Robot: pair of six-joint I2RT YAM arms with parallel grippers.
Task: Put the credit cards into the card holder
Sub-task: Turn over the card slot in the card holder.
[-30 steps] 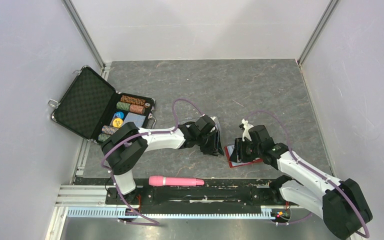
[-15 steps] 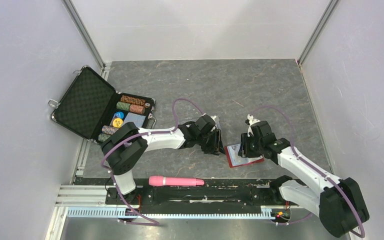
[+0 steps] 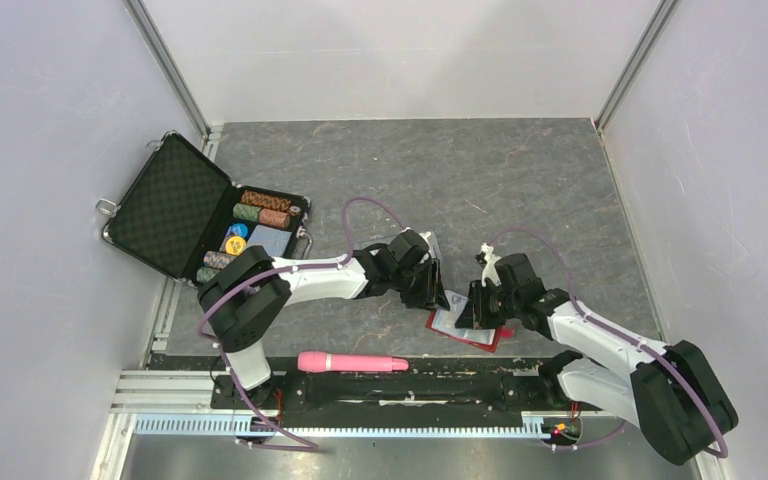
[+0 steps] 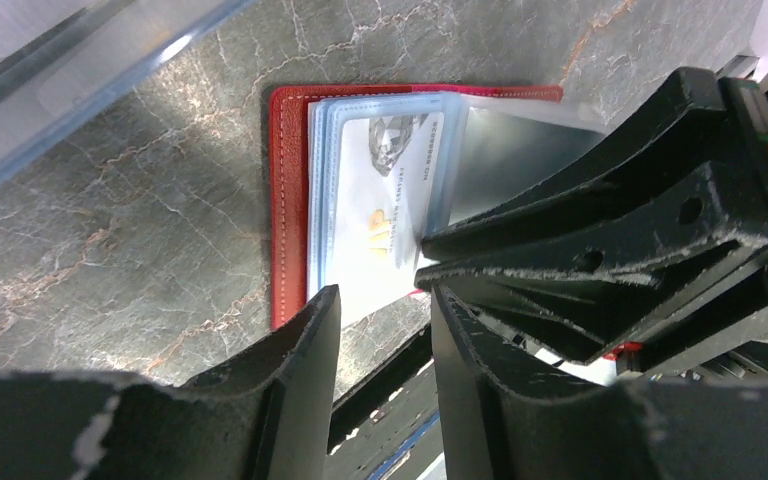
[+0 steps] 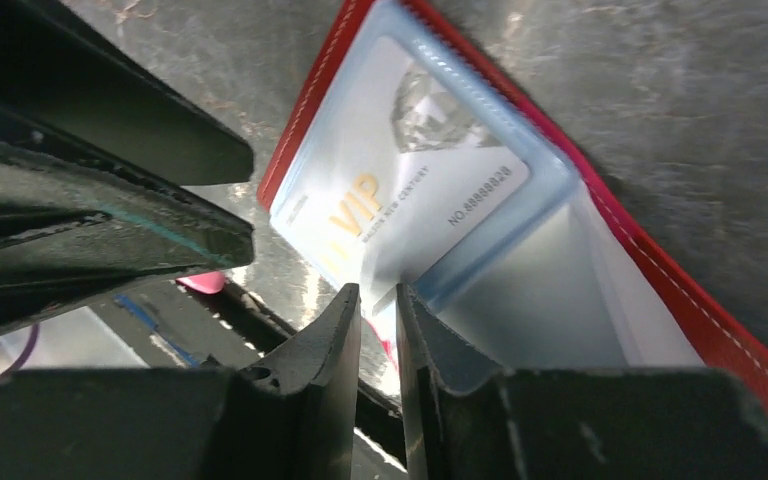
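The red wallet (image 3: 478,338) lies open and flat, lower centre-right in the top view. A pale card (image 5: 400,170) with gold VIP lettering sits in its blue sleeve.

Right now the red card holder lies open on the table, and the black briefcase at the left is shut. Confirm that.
Wrong on the briefcase: the top view shows it open, chips showing. The card holder does lie open on the table.

grained red leather-look card holder (image 4: 288,200), its glossy clear plastic sleeves (image 4: 505,150), a shiny pale gold-lettered card (image 4: 385,205); matt grey marbled stone-look table (image 4: 110,250)
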